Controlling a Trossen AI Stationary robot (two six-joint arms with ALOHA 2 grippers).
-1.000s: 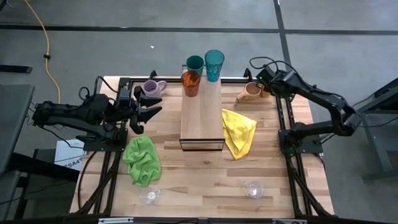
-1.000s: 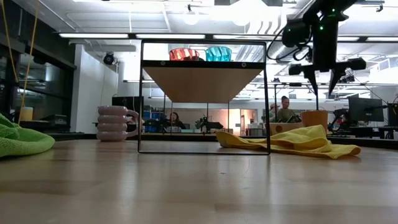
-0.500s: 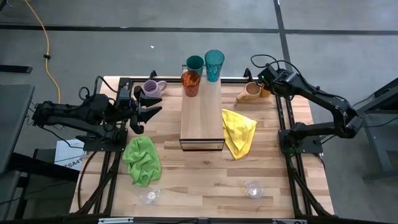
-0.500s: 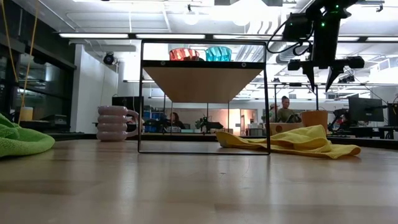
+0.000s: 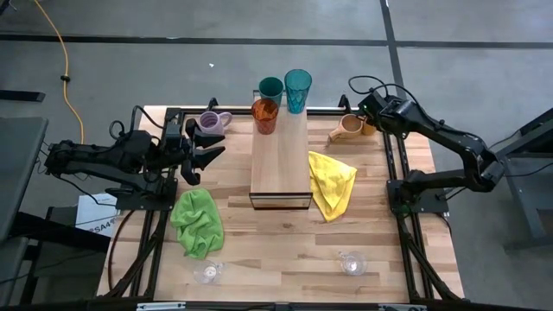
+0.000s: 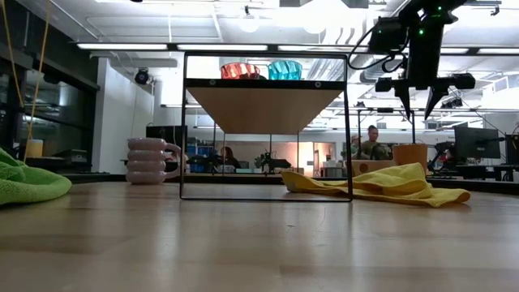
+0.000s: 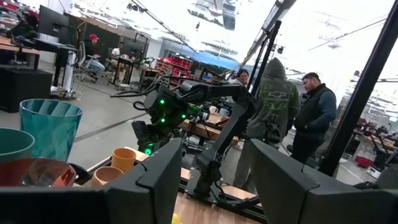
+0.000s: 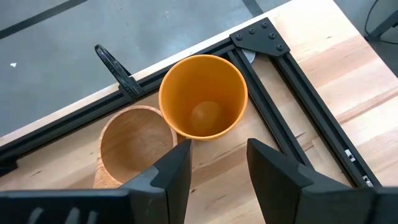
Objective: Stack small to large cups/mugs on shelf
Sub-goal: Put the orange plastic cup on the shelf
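Yellow cloth [image 5: 333, 183] crumpled on table [image 5: 276, 250]; green cloth [image 5: 198, 222] bunched opposite; people [image 7: 289, 118] in background.

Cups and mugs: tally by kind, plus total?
Tumblers: 3, two teal, one amber
Handled mugs: 2, lavender, tan
Plain orange cup: 1
Small clear glasses: 2
Total: 8
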